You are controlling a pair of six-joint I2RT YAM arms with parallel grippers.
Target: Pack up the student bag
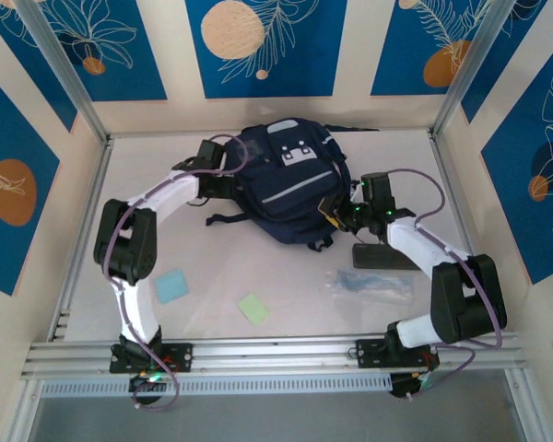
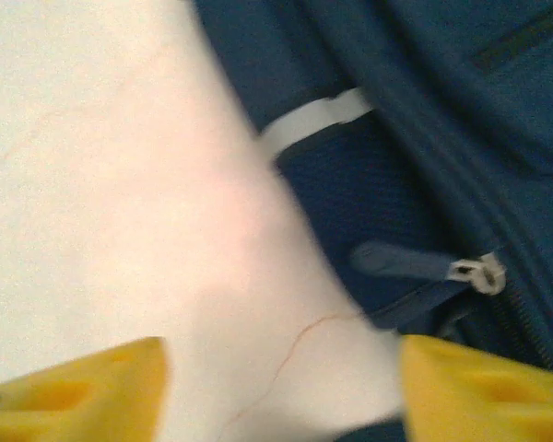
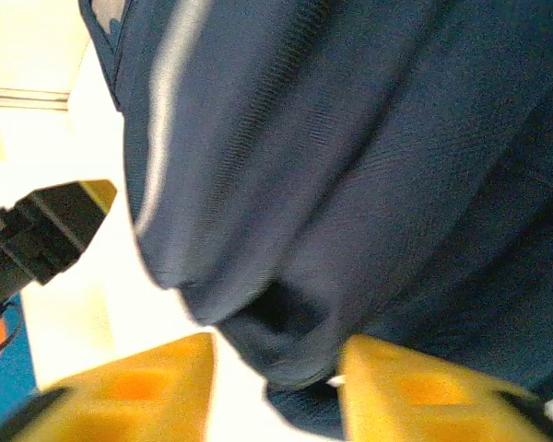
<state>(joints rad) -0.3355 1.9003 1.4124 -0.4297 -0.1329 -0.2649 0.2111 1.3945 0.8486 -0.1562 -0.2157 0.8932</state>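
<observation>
1. Bag (image 1: 286, 180): mid-table toward the far wall, front w/ grey patches up. Soft, floppy, bulky; prob. sags when lifted & slides on the smooth table (image 1: 286, 318). Best holds, I judge: zip pull (image 2: 475, 273), straps or a fabric fold, not the flat panel.
2. L gripper (image 2: 281, 391): at bag's left side, jaws wide open, only tabletop between; zip pull just to its right.
3. R gripper (image 3: 276, 382): at bag's right near corner, jaws apart, fabric fold between, not pinched.
4. Room: near half has blue note (image 1: 171, 285), green note (image 1: 253, 308), clear pouch (image 1: 369, 281), dark flat item (image 1: 382, 256). Frame posts (image 1: 64, 78) at far corners; little room behind bag.
</observation>
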